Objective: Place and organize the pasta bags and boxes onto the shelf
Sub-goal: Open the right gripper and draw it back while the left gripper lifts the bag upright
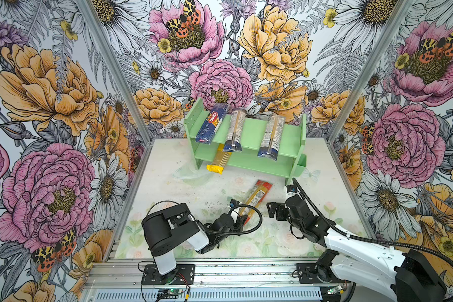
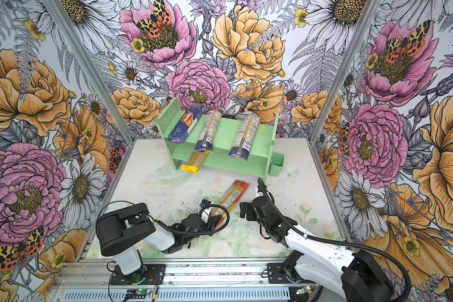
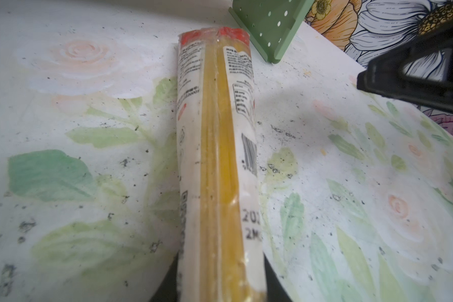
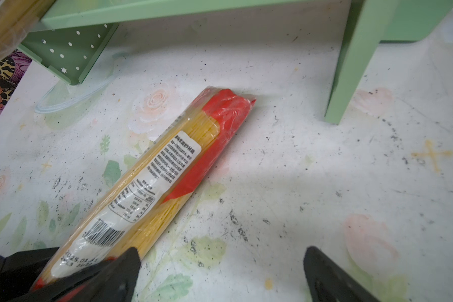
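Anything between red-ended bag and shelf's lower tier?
Nothing visible: bare table between the red-ended bag and the shelf. The lower tier holds only the yellow bag at its left end. The open right gripper sits beside the bag, off that path.

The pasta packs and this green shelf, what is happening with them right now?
The robot is stocking the shelf. The Barilla box, a navy-ended bag beside it and a second navy-ended bag lie across the top tier. The yellow bag sticks out of the lower tier. The only pack not on the shelf, the red-ended bag, lies on the table in front. The left tool is shut on its near end, while the right tool stands open beside it, holding nothing.
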